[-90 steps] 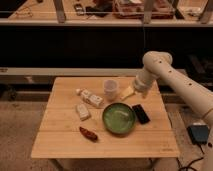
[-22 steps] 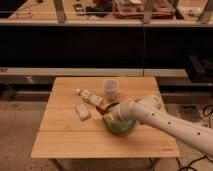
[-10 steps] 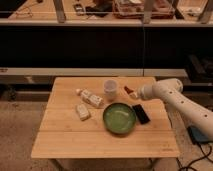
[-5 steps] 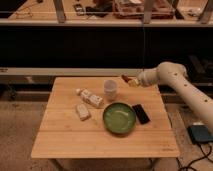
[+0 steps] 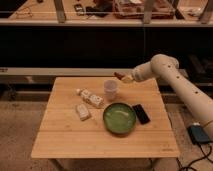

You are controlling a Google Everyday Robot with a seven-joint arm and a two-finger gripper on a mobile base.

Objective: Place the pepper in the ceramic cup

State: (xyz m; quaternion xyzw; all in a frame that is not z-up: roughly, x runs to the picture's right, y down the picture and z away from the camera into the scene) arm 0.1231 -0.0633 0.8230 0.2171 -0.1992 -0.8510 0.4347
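The dark red pepper [image 5: 119, 76] is held in the air, with my gripper [image 5: 123, 77] shut on it at the end of the white arm reaching in from the right. It hangs just above and slightly right of the ceramic cup [image 5: 110, 89], a small pale handle-less cup standing upright on the wooden table [image 5: 65, 135], behind the green bowl. The pepper does not touch the cup.
A wide green bowl [image 5: 119, 117] sits at the table's middle, with a black phone [image 5: 141, 113] to its right. A pale bottle and a pale packet lie left of the bowl. A dark shelf unit stands behind the table; a blue box [image 5: 200, 134] lies on the floor at right.
The pepper left its spot on the table's front left and is now carried in my gripper. Over the last second the arm rose and swung left toward the cup.
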